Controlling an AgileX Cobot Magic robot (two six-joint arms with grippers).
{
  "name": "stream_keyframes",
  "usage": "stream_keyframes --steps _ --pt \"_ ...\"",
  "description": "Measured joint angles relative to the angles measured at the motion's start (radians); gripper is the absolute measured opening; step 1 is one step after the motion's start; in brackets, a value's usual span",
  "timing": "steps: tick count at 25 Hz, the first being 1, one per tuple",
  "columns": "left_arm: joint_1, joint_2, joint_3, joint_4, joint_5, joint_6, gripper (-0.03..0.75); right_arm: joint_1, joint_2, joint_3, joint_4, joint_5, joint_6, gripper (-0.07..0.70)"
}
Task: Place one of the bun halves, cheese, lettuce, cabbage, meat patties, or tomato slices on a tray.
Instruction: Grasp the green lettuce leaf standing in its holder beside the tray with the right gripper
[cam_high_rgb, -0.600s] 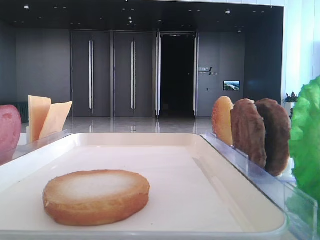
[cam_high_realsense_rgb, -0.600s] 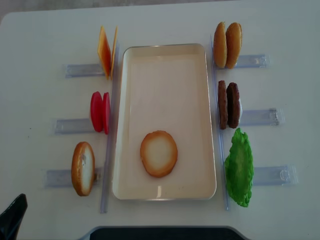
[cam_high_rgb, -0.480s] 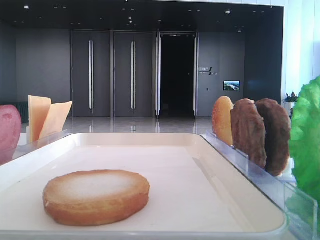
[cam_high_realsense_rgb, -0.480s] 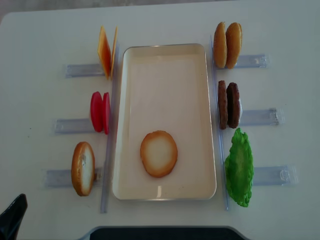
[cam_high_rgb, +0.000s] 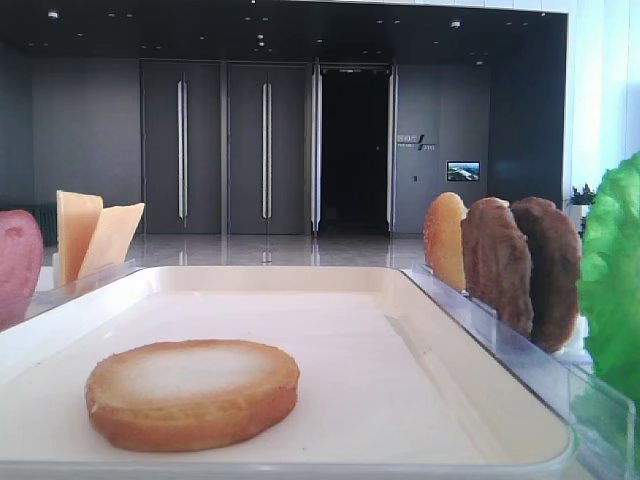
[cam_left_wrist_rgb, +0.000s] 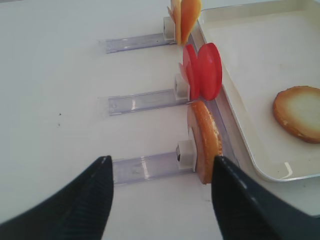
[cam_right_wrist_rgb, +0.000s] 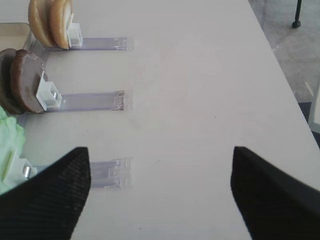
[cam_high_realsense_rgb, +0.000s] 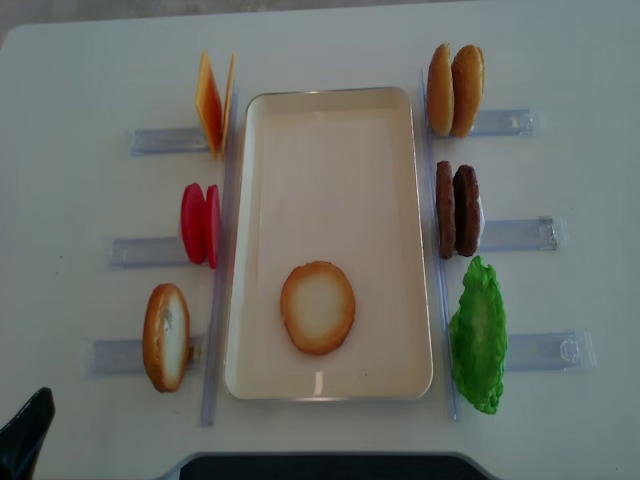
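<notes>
Bun half already laid flat, cut face up, in near part of tray. Both pincers parked clear, nothing gripped: left pincer spread wide beside left racks, right pincer spread wide over bare counter.

If another piece wanted: stay wide, descend square over standing slice, pinch across flat faces, lift straight out of rack slot.

Count: bun halves four (one on tray, one left, two right), cheese two, tomato slices two, meat patties two, lettuce one.
</notes>
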Motion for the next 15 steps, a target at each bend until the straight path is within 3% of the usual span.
stream_keyframes --steps 15 --pt "0.0 0.0 0.0 0.0 0.0 0.0 0.471 0.0 0.0 0.0 0.0 0.0 0.0 0.577"
